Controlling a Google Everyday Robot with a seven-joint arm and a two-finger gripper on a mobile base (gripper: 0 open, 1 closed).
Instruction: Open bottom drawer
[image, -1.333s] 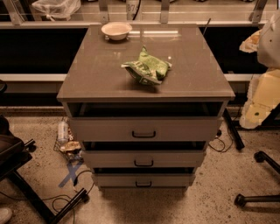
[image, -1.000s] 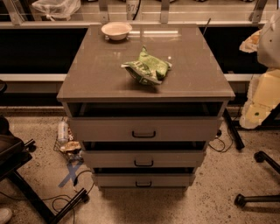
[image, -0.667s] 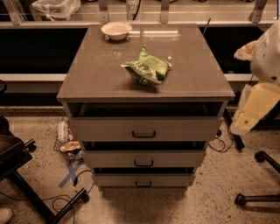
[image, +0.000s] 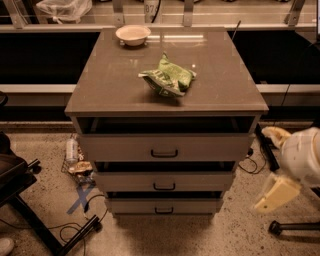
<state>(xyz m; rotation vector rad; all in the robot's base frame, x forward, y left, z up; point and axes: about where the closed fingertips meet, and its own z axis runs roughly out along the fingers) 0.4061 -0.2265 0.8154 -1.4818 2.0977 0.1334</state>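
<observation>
The gripper (image: 276, 194) hangs low at the right, well apart from the bottom drawer (image: 164, 205); a green bag (image: 167, 76) lies on the desk (image: 100, 90)

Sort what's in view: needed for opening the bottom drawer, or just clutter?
Job: bottom drawer, its black handle, gripper low, right of the cabinet.
Clutter: green bag, white bowl on top; bottle, blue tape on floor.

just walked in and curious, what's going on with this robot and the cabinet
A robot arm is set to open the bottom drawer of a grey cabinet. Its pincer hangs low to the cabinet's right, not touching the drawer's handle. A green snack bag and a white bowl sit on top.
</observation>
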